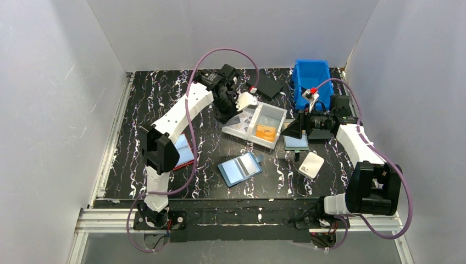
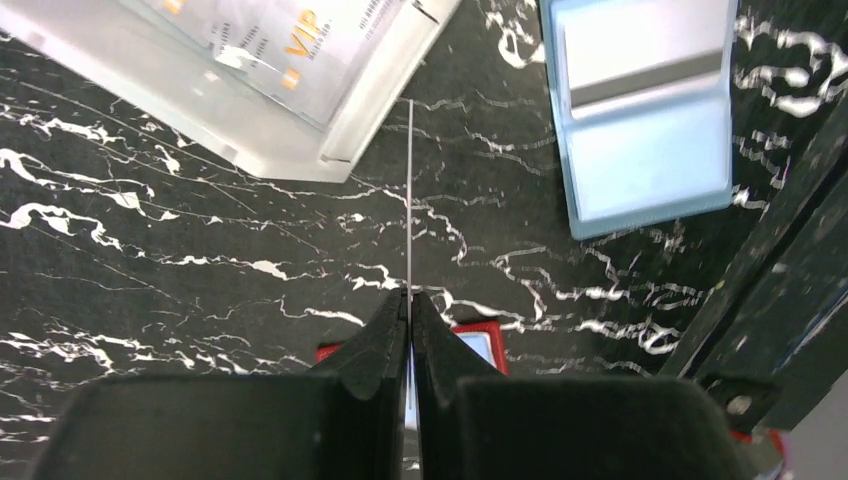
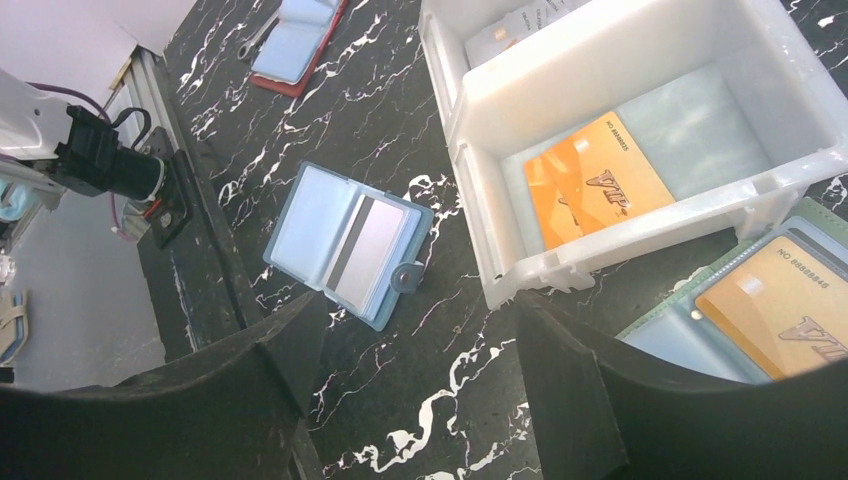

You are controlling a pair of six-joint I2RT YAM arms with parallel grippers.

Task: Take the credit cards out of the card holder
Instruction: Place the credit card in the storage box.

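Pale card (image 1: 245,100) | L fingers (image 2: 380,345) clamped on it | R fingers (image 3: 570,390) apart, empty | blue holder (image 1: 240,168) lies open

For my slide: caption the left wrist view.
Left gripper pinches thin pale card edge-on near open light-blue bifold card holder.

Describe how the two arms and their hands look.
Both the left arm and the right arm have white shells with bulky black joints. A mauve cable loops along each, from base to wrist. The left hand and right hand are matte black, with thick wedge-shaped fingers.
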